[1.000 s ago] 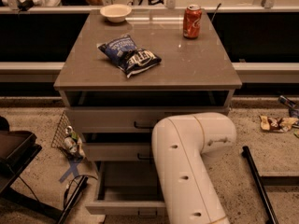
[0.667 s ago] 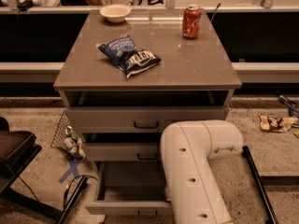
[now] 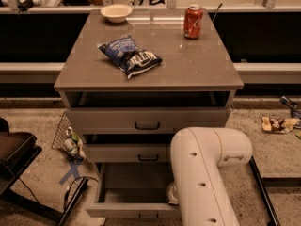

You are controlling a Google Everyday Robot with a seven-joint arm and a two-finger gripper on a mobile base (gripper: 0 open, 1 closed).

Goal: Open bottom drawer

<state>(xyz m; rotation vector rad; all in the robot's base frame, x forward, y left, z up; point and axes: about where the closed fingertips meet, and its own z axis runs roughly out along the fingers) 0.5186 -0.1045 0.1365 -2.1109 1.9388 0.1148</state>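
Counter [image 3: 188, 65]: grey-brown flat top of a three-drawer cabinet, square-edged, seen from above.

Items lying directly on it:
1. Blue chip bag [image 3: 129, 55], crumpled, lying flat left of centre, well apart from the other two.
2. Red soda can [image 3: 193, 21], upright, at the far right.
3. White bowl [image 3: 116, 12], upright, at the far left edge.

Bare surface along the near edge and across the near right.

Gripper [image 3: 172, 195]: off the counter, low at the near side, mostly hidden behind the white arm [image 3: 202, 173], at the right part of the pulled-out bottom drawer [image 3: 131, 210].
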